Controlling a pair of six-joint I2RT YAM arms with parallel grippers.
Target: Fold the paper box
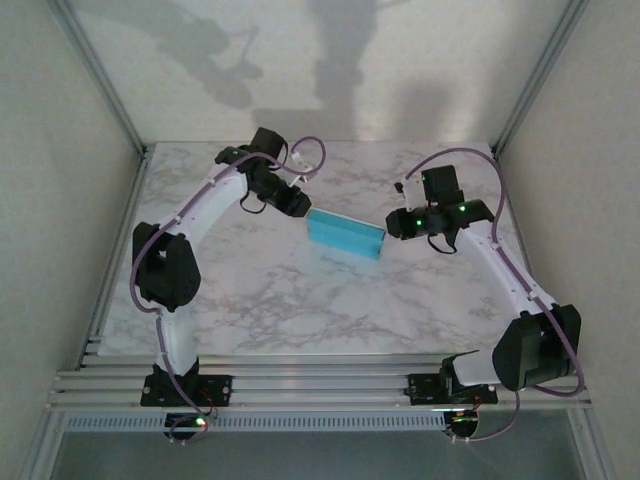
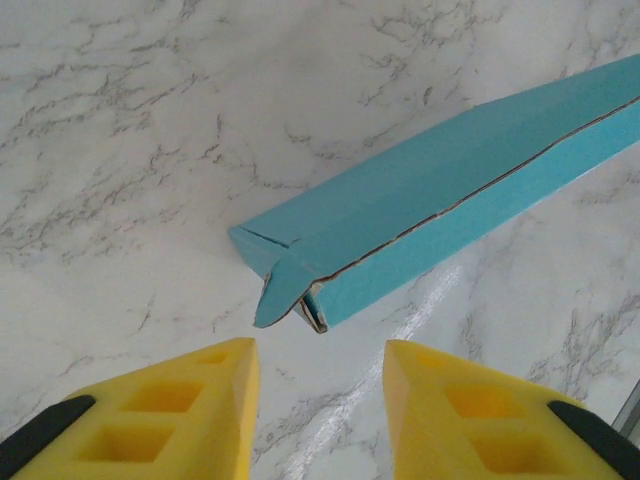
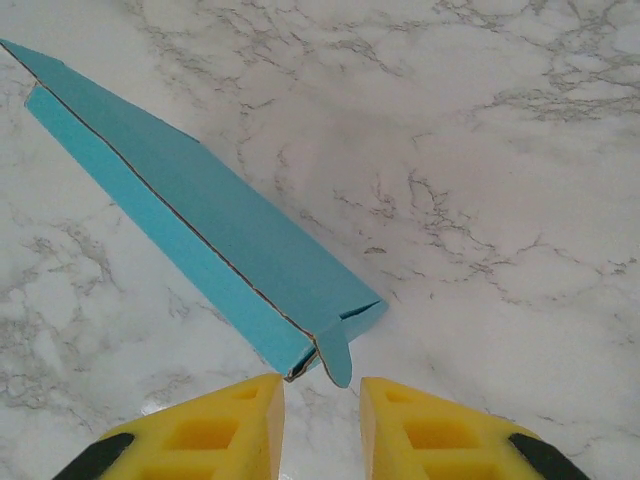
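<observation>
My left arm (image 1: 205, 205) comes in from the left, and its jaws point at the left end of the box (image 1: 345, 235). In the left wrist view these jaws stand partly apart with nothing between them. The end of the box (image 2: 450, 180) lies just beyond the tips and does not touch them. At this end a rounded flap (image 2: 280, 290) sticks out instead of lying inside.

The box lies about in the middle of the desk, turquoise side out, long and shallow. It is slanted, with its left end farther than its right end. A thin dark seam (image 2: 470, 195) runs along its length, so the lid is down but perhaps not fully seated.

The right arm (image 1: 500, 270) comes in from the right, and its jaws face the right end of the box (image 3: 200, 220). They are also partly apart and hold nothing. Here too a rounded flap (image 3: 335, 355) hangs out of the end, just in front of the tips.

I judge that the body is already formed and that the step in hand is closing the ends. The next move, I think, calls for a gentle push on each flap from both sides together, so that the light box does not slide. The approach should be low and straight, because thin cardboard bends easily.
</observation>
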